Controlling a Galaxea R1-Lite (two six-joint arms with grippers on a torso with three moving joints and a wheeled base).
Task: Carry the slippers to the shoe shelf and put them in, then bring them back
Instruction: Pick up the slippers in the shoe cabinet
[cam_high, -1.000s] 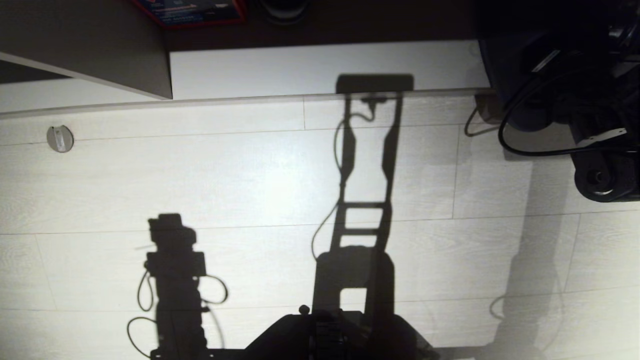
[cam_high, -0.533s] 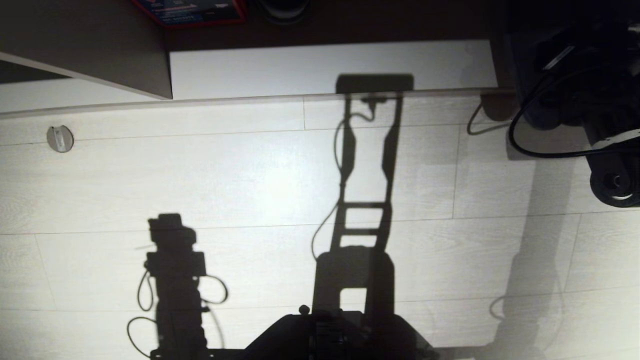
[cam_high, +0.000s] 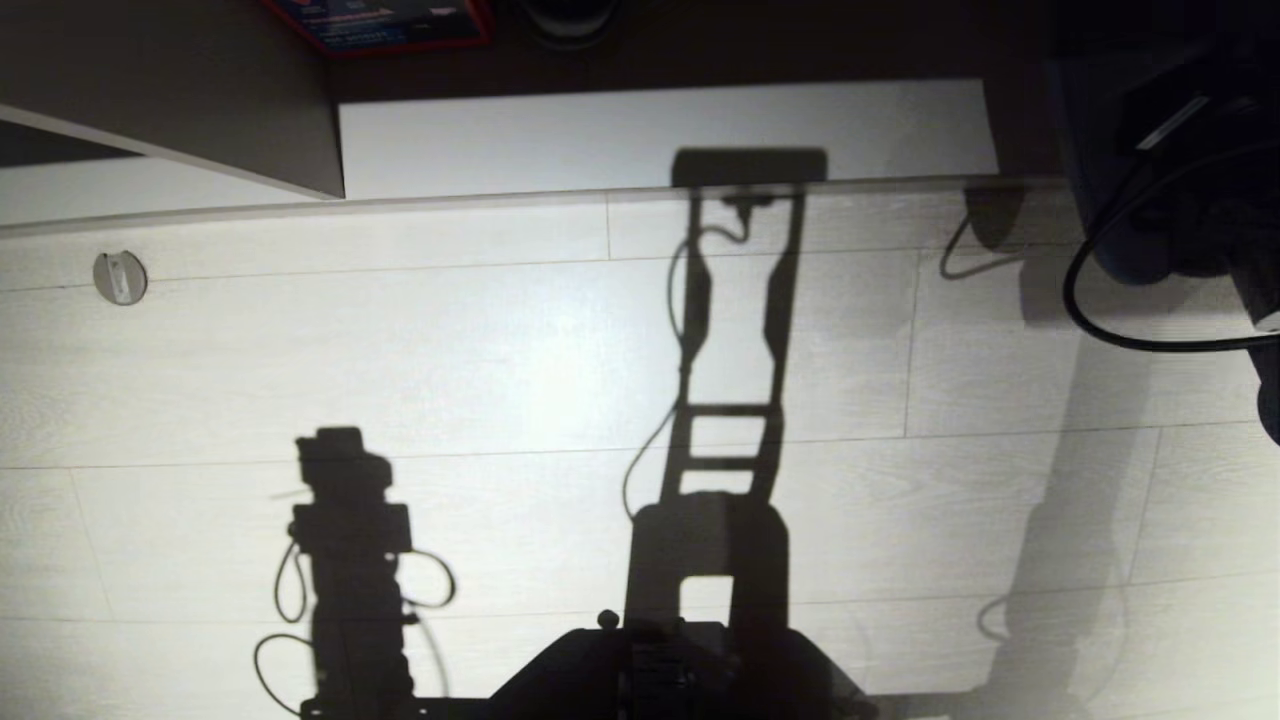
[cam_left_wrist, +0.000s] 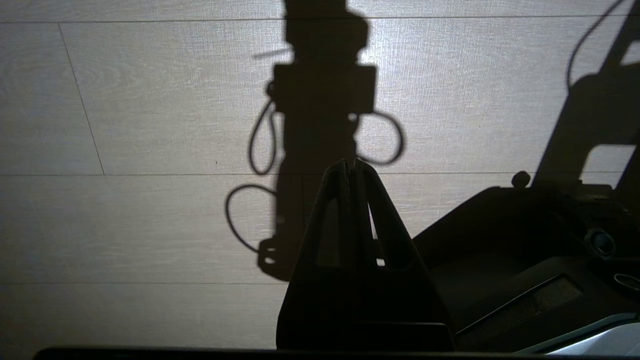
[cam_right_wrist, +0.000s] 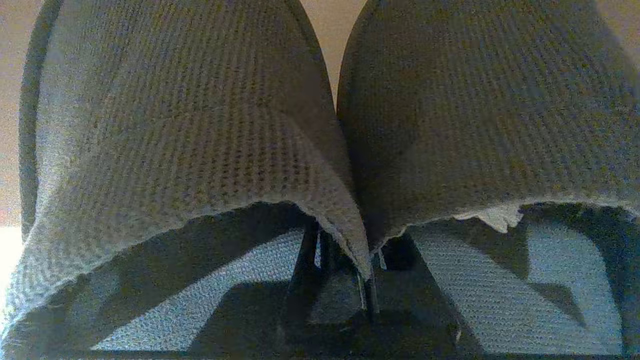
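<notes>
The slippers fill the right wrist view side by side, toes away from the camera, in grey-blue knit fabric: one (cam_right_wrist: 175, 125) and the other (cam_right_wrist: 480, 110). My right gripper (cam_right_wrist: 357, 260) is shut on their two inner edges, pinched together where they meet. In the head view the right arm (cam_high: 1180, 150) is a dark mass at the top right edge, beside the shoe shelf (cam_high: 660, 135), whose pale board, dark back and slanted panel (cam_high: 200, 110) run along the top. My left gripper (cam_left_wrist: 348, 165) is shut, holding nothing, parked over the pale floor.
A red and blue box (cam_high: 385, 22) lies inside the shelf at the top left. A small round metal disc (cam_high: 120, 277) sits in the floor at left. A black cable (cam_high: 1100, 320) loops from the right arm. My base (cam_high: 660, 670) is at the bottom.
The right arm has shifted toward the right edge of the head view, and its shadow on the floor has moved with it. The left arm and the camera have kept still.
</notes>
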